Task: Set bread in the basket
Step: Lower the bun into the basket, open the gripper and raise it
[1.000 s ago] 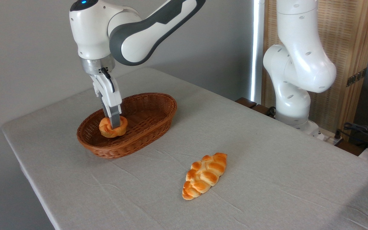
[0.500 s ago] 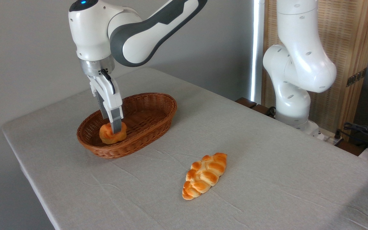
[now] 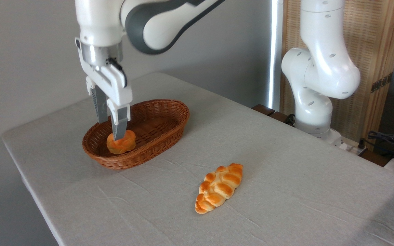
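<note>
I see the bread (image 3: 121,144) resting inside the basket (image 3: 159,130), at its lower-left end. My hand (image 3: 110,129) hangs just above it, fingers spread apart and holding nothing. The braided loaf (image 3: 219,187) lies on the tabletop (image 3: 286,177), centre frame, well apart from the basket.

The basket (image 3: 156,116) is reddish-brown woven wicker, ribbed and rough. Inside it, the bread (image 3: 121,143) looks smooth and faintly glossy; right of the basket, the braided loaf (image 3: 219,188) shines the same. Matt, creased grey cloth covers the table (image 3: 286,164). Above the basket, the gripper (image 3: 109,128) has glossy white plastic casing and dull grey fingers (image 3: 119,129).
</note>
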`<state>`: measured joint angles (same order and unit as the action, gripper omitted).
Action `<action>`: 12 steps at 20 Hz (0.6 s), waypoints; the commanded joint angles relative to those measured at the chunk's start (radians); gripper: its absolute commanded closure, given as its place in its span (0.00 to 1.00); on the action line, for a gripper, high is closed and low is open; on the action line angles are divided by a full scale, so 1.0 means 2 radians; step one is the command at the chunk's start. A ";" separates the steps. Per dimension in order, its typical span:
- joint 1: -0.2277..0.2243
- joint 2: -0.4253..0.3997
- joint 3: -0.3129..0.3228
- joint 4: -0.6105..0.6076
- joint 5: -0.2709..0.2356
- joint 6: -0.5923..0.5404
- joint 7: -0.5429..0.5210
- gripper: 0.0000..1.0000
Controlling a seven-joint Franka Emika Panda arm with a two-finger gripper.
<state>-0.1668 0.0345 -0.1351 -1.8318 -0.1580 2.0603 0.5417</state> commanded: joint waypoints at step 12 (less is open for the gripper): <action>-0.002 -0.045 0.130 0.024 0.053 -0.148 0.156 0.00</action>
<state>-0.1617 -0.0416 0.0919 -1.8257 -0.0631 1.8464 0.8350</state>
